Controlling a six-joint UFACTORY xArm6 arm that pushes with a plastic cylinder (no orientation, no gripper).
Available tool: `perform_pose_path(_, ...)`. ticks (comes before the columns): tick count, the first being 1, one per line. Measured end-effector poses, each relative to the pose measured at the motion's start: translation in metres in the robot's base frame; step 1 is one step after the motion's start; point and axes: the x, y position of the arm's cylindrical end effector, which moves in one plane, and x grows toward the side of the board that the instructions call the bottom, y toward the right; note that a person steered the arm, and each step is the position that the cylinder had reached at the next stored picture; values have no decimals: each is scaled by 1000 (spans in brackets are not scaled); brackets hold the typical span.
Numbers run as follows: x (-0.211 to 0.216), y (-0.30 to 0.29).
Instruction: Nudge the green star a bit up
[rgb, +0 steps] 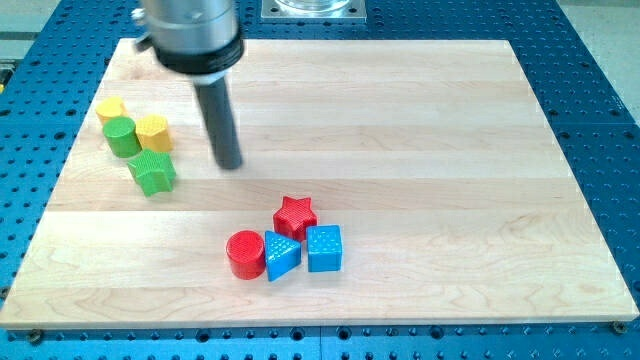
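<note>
Pale wood made up the board (400, 110), which lay on a blue perforated table (600, 120). The green star (152, 172) sat near the view's left edge, the lowest of a tight group of four: a green cylinder (121, 136) just above it and to the left, a yellow block (154, 131) directly above, seemingly touching it, and another yellow block (110, 108) higher still. I could make out the yellow one nearer the star as six-sided.

My tip (230, 164) stood on the board to the right of the star, about level with its upper half and clear of it, touching nothing. There was no claw to open or close; the arm ended in a plain dark rod that held nothing.

To my eye the tip was not yet placed for the job. An upward nudge would want it below the star, toward the view's bottom, so I judged it was on its way round. The yellow block above would likely be shoved along.

Well apart, lower on the board, a red star (295, 213), a red cylinder (245, 254), a blue triangle (281, 255) and a blue cube (324, 248) huddled together.

I could read no writing or label anywhere.
</note>
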Motion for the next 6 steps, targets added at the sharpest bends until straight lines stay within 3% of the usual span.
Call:
perform_pose_path(1, 63, 26)
perform_pose_path(3, 93, -89)
perform_pose_path(4, 76, -99)
perform_pose_path(6, -6, 11)
